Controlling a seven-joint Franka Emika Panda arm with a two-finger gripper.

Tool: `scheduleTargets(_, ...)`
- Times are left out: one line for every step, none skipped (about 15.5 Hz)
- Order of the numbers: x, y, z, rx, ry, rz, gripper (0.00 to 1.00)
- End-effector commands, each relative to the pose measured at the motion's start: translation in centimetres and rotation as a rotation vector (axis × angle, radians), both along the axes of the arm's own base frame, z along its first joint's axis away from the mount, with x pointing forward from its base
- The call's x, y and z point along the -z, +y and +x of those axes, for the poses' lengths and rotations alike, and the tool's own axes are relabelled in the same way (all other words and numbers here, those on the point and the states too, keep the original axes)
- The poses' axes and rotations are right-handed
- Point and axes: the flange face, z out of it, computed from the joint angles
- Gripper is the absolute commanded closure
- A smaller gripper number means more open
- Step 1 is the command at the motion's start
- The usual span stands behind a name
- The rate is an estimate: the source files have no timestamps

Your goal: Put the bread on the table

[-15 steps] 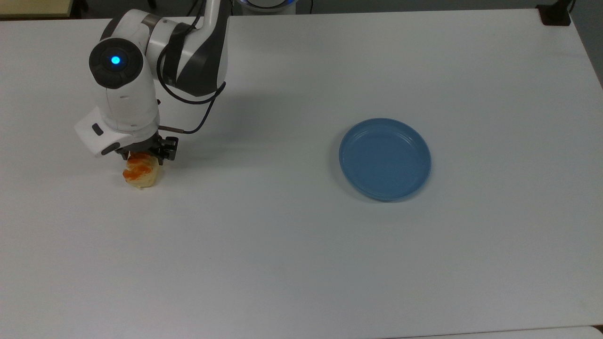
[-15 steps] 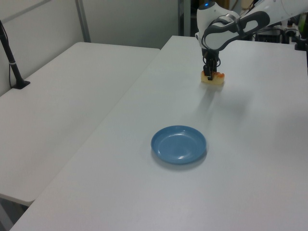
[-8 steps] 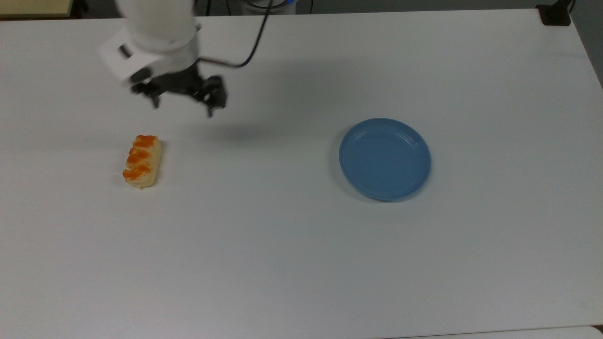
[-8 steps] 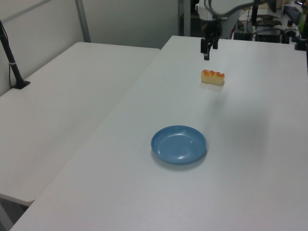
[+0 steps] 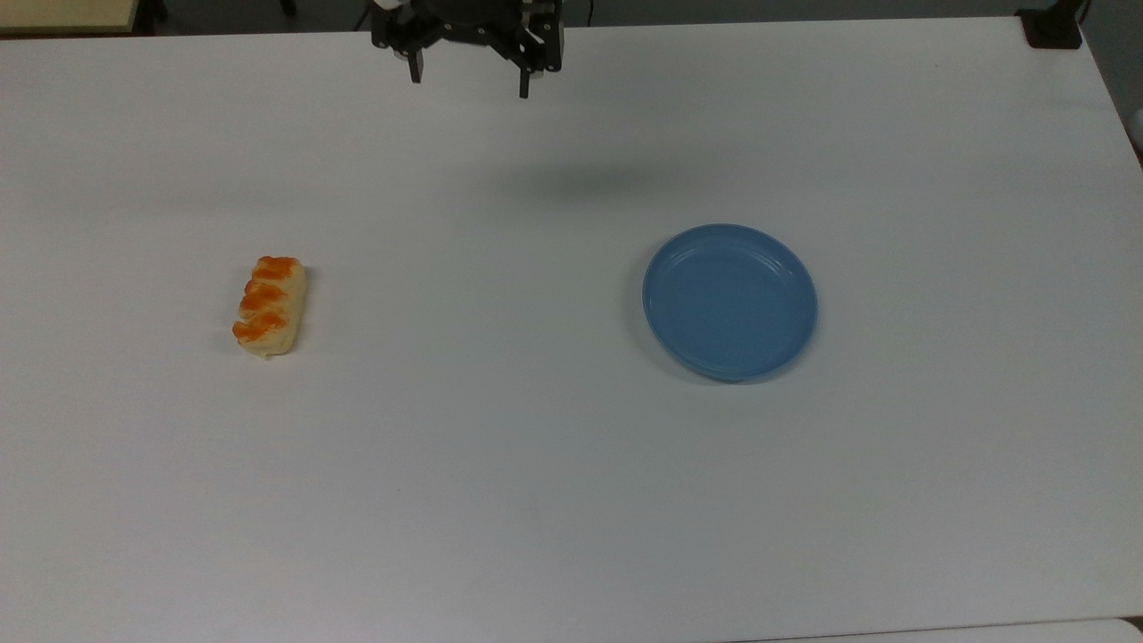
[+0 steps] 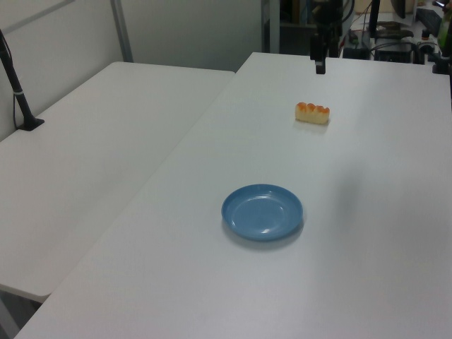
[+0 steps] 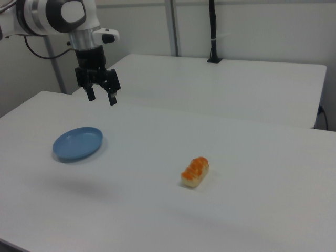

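With the bread (image 5: 269,306) lying flat on the table (image 5: 536,500), well apart from the plate (image 5: 730,301), and my gripper (image 5: 469,71) raised, jaws wide and empty, I see little risk beyond a stray descent nudging the loaf.

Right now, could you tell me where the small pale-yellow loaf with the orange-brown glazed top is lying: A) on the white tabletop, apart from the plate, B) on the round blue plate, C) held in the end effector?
A: the loaf rests on the bare white tabletop, well apart from the blue plate.
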Motion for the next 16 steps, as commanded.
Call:
scheduleTargets(0.3,-0.8,-0.9,0.015,0.015,0.0,0.0)
scheduleTargets(0.2,-0.9,-0.9,0.017,0.012,-0.001,0.0)
scheduleTargets(0.2,-1.4,-0.9,0.023,0.01,-0.001,0.0)
scheduleTargets(-0.1,-1.7,-0.9,0.029,0.006,-0.001,0.0)
scheduleTargets(-0.2,-1.9,-0.9,0.032,0.001,-0.002,0.0)
scheduleTargets(-0.2,-2.3,-0.9,0.036,-0.003,-0.004,0.0)
scheduleTargets(-0.1,-2.3,-0.8,0.031,-0.002,-0.005,0.0)
scheduleTargets(0.0,-2.3,-0.8,0.031,0.0,-0.005,0.0)
scheduleTargets(0.0,-2.3,-0.8,0.031,0.0,-0.005,0.0)
scheduleTargets(0.0,-2.3,-0.7,0.031,-0.002,-0.005,0.0)
scheduleTargets(0.1,-2.2,-0.7,0.029,0.0,-0.005,0.0)
scheduleTargets(0.3,-2.2,-0.6,0.029,-0.003,-0.005,0.0)
scheduleTargets(0.3,-2.2,-0.5,0.028,-0.011,-0.005,0.0)
scheduleTargets(0.1,-2.2,-0.5,0.028,-0.015,-0.005,0.0)
scheduleTargets(0.2,-2.3,-0.4,0.029,-0.015,-0.005,0.0)
scheduleTargets(0.1,-2.3,-0.4,0.029,-0.018,-0.005,0.0)
